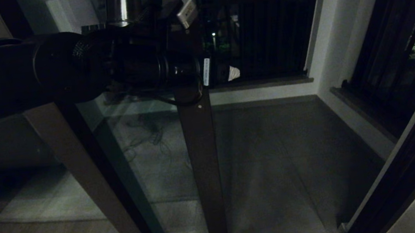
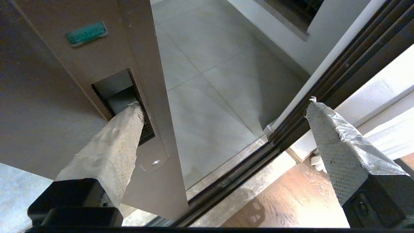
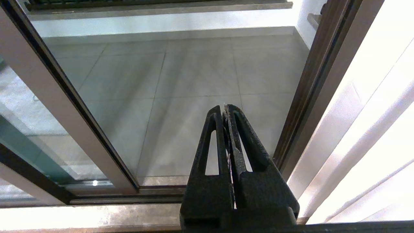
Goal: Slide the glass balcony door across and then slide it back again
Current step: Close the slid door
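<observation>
Reaching across the upper left of the head view, the left gripper (image 2: 223, 110) has its jaws spread wide, one fingertip (image 2: 131, 111) set in the handle slot (image 2: 119, 94) of the glass balcony door (image 1: 202, 152). That door's brown stile stands at frame centre, the doorway open to its right. Right gripper (image 3: 224, 108): jaws pressed together, seen only in its own wrist view above the floor (image 3: 194, 74).
</observation>
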